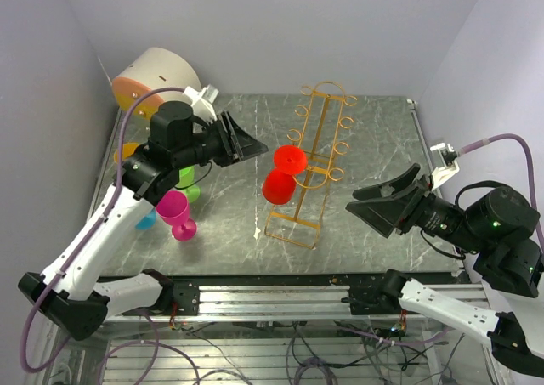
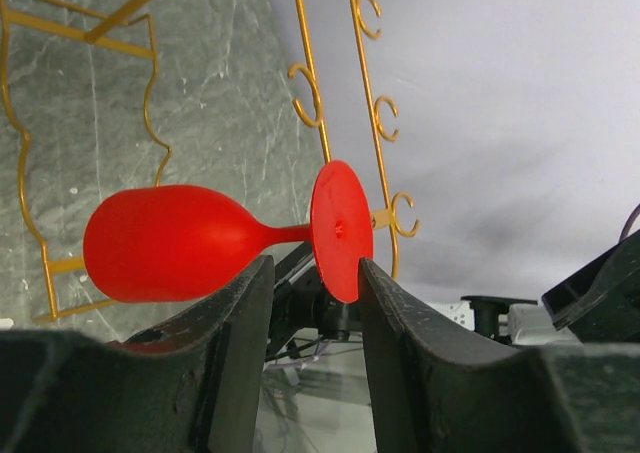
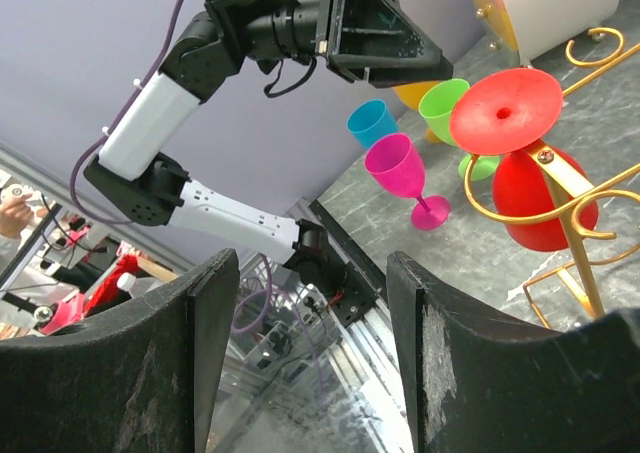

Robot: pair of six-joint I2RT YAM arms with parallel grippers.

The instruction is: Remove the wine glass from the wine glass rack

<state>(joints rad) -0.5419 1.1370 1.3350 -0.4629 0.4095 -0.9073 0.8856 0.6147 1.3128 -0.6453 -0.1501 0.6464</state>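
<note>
Grey marbled tabletop (image 1: 229,232) | pale lilac walls (image 1: 280,28) | golden rack (image 1: 310,160) upright mid-table

Bare tabletop (image 1: 229,211) left of the wine glass (image 1: 279,186); wine glass rack (image 1: 313,174) wire around its stem.

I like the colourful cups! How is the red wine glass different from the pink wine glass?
The red wine glass hangs upside down on the golden wine glass rack, foot on top; the pink wine glass stands upright on the table. The red one is carried by a hook of the rack; the pink one rests on its own foot. Their colours differ: red against pink. Both have a bowl, a stem and a round foot.
</note>
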